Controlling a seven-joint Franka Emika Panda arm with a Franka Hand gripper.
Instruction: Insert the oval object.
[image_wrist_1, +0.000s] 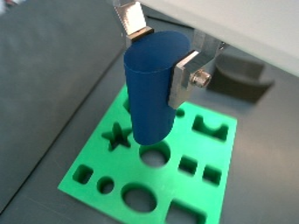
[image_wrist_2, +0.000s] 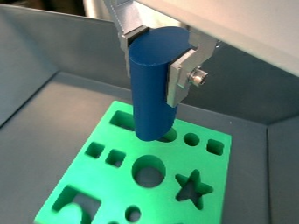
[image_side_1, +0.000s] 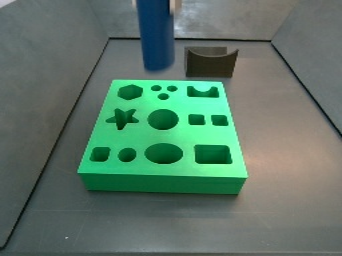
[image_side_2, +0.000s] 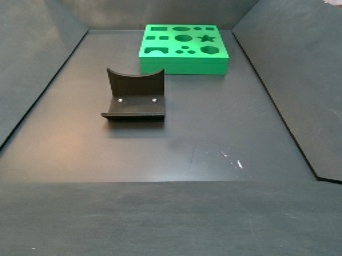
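The oval object (image_wrist_1: 152, 96) is a smooth blue peg held upright in my gripper (image_wrist_1: 162, 54). The silver fingers (image_wrist_1: 186, 77) are shut on its upper end; both wrist views show this (image_wrist_2: 153, 87). The gripper (image_wrist_2: 158, 57) hangs over the green block (image_wrist_1: 93, 166), which has star, round, square and oval holes. The peg's lower end is above the block, near a round hole (image_wrist_1: 155, 156). In a side view the peg (image_side_1: 156, 35) stands above the far edge of the green block (image_side_1: 160, 181), and the gripper is cut off above. In the side view with the fixture in front, the peg is out of view.
The dark fixture (image_side_1: 211, 62) with a curved notch stands on the floor just beyond the block, also seen in a side view (image_side_2: 134, 97) and a wrist view (image_wrist_1: 239, 79). Grey walls enclose the floor (image_side_2: 201, 150). The green block (image_side_2: 185, 63) sits at one end.
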